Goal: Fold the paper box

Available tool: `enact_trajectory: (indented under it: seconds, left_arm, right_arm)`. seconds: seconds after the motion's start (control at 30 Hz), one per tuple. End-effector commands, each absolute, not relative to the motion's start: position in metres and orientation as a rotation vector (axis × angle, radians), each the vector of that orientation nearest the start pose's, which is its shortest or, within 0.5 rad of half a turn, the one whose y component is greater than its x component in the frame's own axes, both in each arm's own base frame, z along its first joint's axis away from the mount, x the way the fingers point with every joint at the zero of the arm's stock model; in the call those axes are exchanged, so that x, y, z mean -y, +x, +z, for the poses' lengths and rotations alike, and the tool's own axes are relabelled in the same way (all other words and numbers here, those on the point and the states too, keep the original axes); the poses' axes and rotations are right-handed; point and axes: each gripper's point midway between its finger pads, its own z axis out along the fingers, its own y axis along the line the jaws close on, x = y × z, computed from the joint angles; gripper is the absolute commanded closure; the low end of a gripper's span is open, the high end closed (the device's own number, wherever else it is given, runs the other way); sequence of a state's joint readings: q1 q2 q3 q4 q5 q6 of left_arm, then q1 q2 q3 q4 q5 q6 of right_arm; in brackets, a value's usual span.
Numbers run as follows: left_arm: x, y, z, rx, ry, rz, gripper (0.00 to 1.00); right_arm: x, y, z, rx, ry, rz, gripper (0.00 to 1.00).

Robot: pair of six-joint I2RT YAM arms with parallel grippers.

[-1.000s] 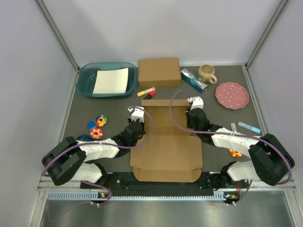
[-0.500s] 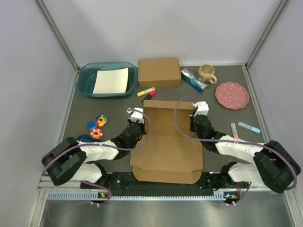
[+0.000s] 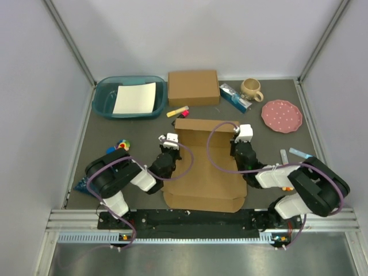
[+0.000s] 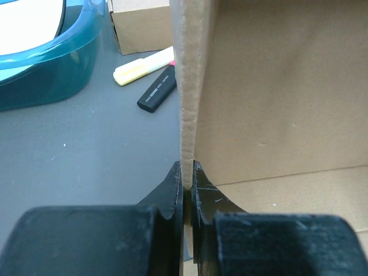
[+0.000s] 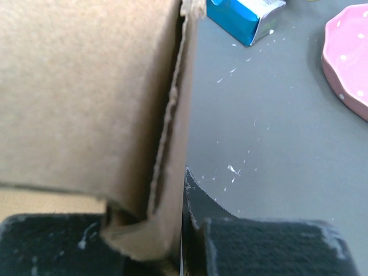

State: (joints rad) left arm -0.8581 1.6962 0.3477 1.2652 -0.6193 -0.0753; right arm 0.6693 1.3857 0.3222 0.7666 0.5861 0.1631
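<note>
the paper box [image 3: 204,172] lies in the middle of the tabletop [image 3: 103,138], just beyond the arm bases. its base sheet is flat, with a narrow flap at the near edge. its far panel [image 3: 206,133] is tipped up off the sheet along a crease that runs left to right.

that crease is the axis the next fold turns on, and the two arms sit at opposite ends of it. the left gripper [image 4: 187,175] has its fingers [image 4: 172,190] closed on the panel's left edge, low down by the crease. the cardboard rises straight up between them, edge-on in the left wrist view. the right gripper [image 5: 152,201] pinches the panel's right edge, where the board looks doubled or curled over. one of its fingers [image 5: 192,195] shows on the outer side and the other is hidden behind the cardboard. neither arm is nearer, since each holds its own end.

as i judge it, the panel has to swing about that crease with both ends moving together, or it will twist.

beyond the paper box's far-left corner lie a yellow highlighter [image 3: 177,111] and a dark marker [image 4: 157,94]. farther off is a smaller cardboard box [image 3: 193,87]. a blue carton [image 5: 244,17] and a pink plate [image 5: 348,63] lie off its far-right corner.
</note>
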Motion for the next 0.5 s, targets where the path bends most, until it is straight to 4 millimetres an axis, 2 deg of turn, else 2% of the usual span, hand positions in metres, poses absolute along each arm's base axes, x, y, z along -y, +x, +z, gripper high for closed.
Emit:
enact_trajectory:
  seconds: [0.0,0.07,0.17,0.2,0.23,0.3,0.47]
  left_arm:
    - [0.240,0.328,0.155,-1.376,-0.019,-0.462,1.00]
    - [0.239,0.321,0.141,-1.416,-0.028,-0.501,1.00]
    - [0.233,0.314,0.122,-1.468,-0.036,-0.506,1.00]
    - [0.232,0.312,0.116,-1.483,-0.028,-0.494,1.00]
    - [0.230,0.311,0.112,-1.493,-0.026,-0.480,1.00]
    - [0.225,0.309,0.109,-1.499,-0.024,-0.448,1.00]
    - [0.217,0.310,0.114,-1.489,0.017,-0.354,1.00]
  right_arm:
    - [-0.174,0.345,0.128,-1.647,-0.003,0.203,1.00]
    - [-0.172,0.337,0.116,-1.683,0.017,0.222,0.99]
    - [-0.170,0.328,0.101,-1.750,0.049,0.245,0.80]
    - [-0.169,0.327,0.098,-1.767,0.057,0.247,0.70]
    - [-0.168,0.324,0.095,-1.781,0.067,0.250,0.66]
    - [-0.163,0.316,0.091,-1.806,0.095,0.261,0.56]
    - [-0.161,0.303,0.102,-1.845,0.081,0.286,0.42]
